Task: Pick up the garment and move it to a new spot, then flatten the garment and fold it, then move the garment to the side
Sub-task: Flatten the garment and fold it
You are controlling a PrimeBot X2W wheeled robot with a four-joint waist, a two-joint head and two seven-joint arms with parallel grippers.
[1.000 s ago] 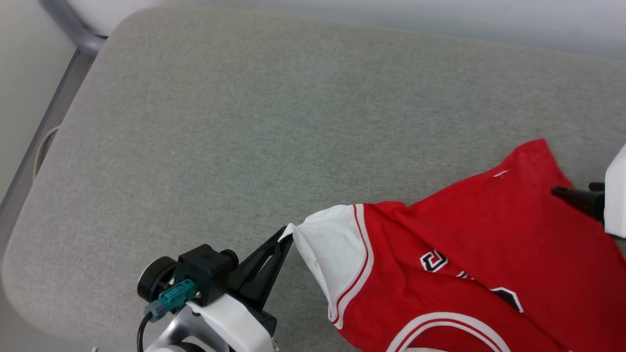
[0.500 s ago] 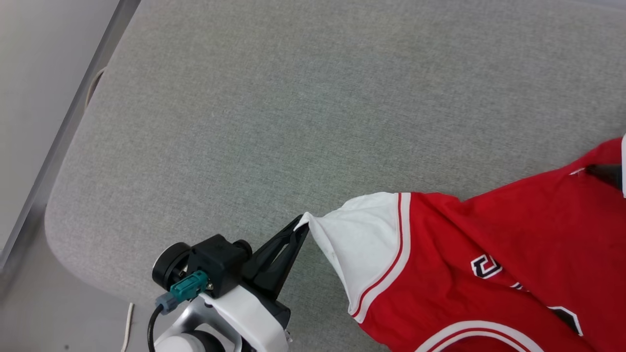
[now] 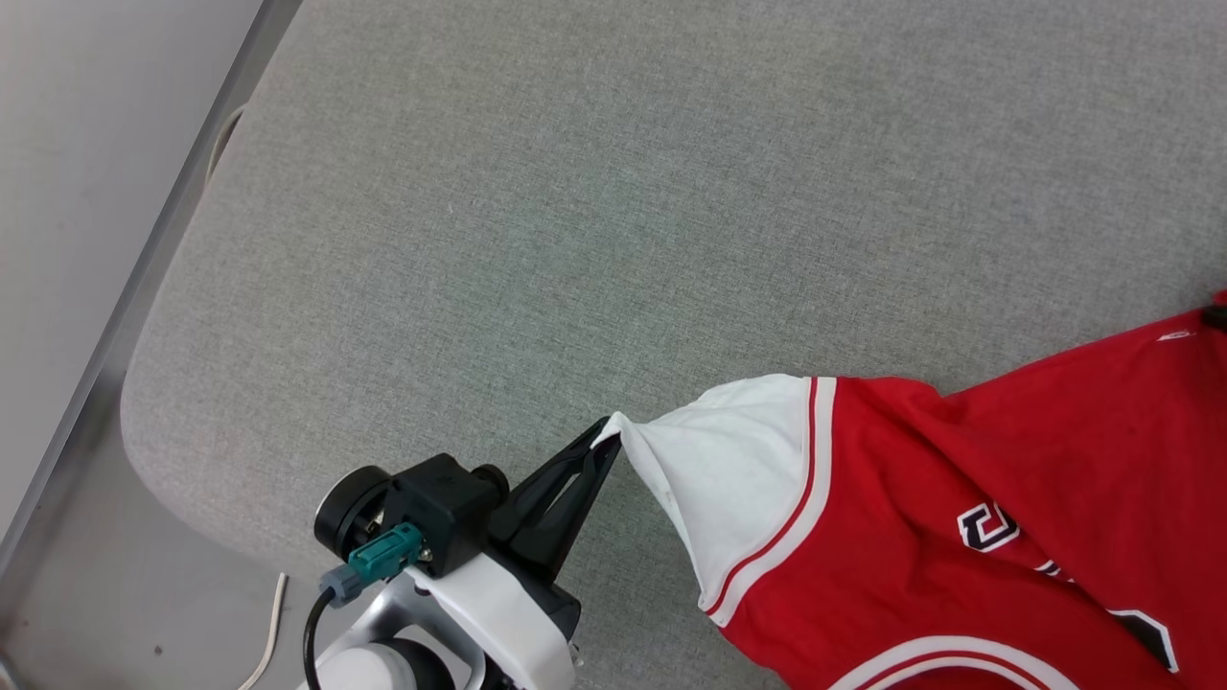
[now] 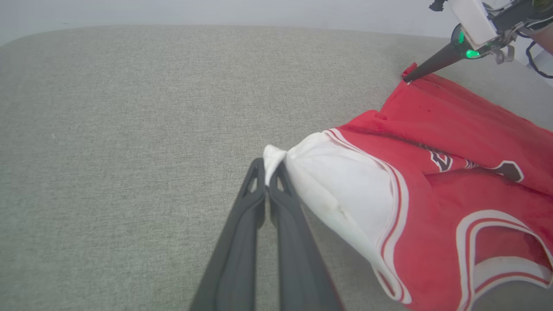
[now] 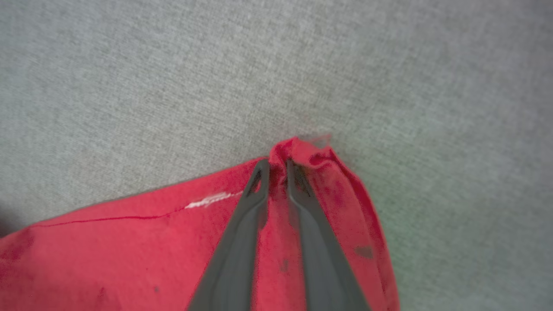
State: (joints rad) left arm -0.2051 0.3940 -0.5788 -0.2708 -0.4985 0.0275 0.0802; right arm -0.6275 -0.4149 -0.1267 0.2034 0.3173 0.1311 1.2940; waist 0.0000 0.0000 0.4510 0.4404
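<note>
The garment (image 3: pixel 959 460) is a red jersey with a white sleeve and red-and-white trim, lying crumpled on the grey padded surface at the lower right of the head view. My left gripper (image 3: pixel 606 436) is shut on the tip of the white sleeve (image 4: pixel 337 181), which is pulled to a point. In the left wrist view the left gripper (image 4: pixel 268 166) pinches that same tip. My right gripper (image 5: pixel 277 166) is closed on the far red corner of the garment (image 5: pixel 129 259), with the cloth bunched between its fingers. The left wrist view shows the right gripper (image 4: pixel 408 79) at that corner.
The grey padded surface (image 3: pixel 575 240) stretches wide to the left of and beyond the garment. Its rounded edge and a metal rail (image 3: pixel 144 268) run down the left. A white cable (image 3: pixel 268 632) lies on the floor below that edge.
The head camera has shifted, so the whole picture has slid. My right gripper has gone from open over the red cloth to closed on its far corner. The left gripper keeps its hold on the sleeve.
</note>
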